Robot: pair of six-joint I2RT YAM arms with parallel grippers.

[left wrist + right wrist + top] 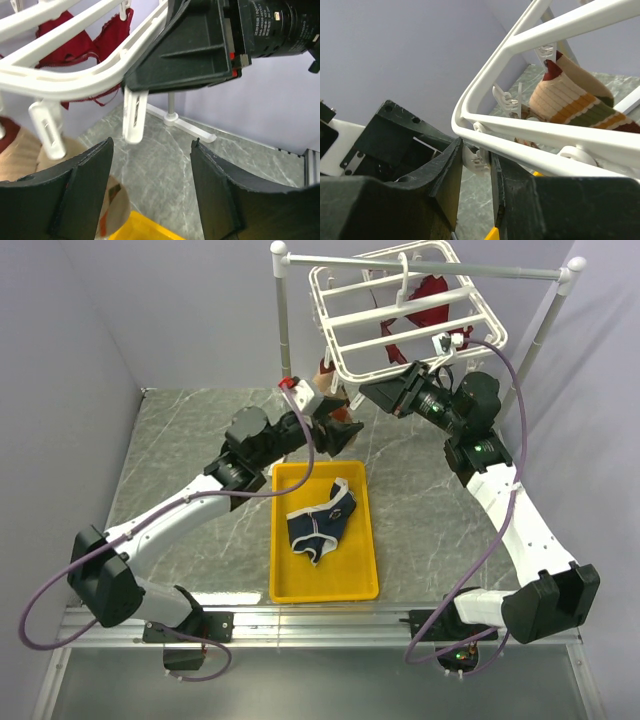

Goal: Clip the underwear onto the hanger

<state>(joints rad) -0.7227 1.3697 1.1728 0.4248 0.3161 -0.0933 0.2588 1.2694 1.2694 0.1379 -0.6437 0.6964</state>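
Observation:
The navy underwear (322,520) lies crumpled in the yellow tray (366,540), with no gripper touching it. The white hanger (400,310) hangs from the stand's bar at the back. My right gripper (388,392) is at the hanger's near left corner, and in the right wrist view it (476,150) is shut on a small white clip (480,161) under the hanger's rim (530,130). My left gripper (338,422) is open and empty just below that corner. In the left wrist view it (151,150) sits below two dangling clips (134,115).
A dark red garment (425,295) hangs on the hanger. A brown-and-cream cloth (570,100) is clipped near the left corner. The white pole stand (430,268) frames the back, and its foot (190,127) rests on the grey marbled table (180,440).

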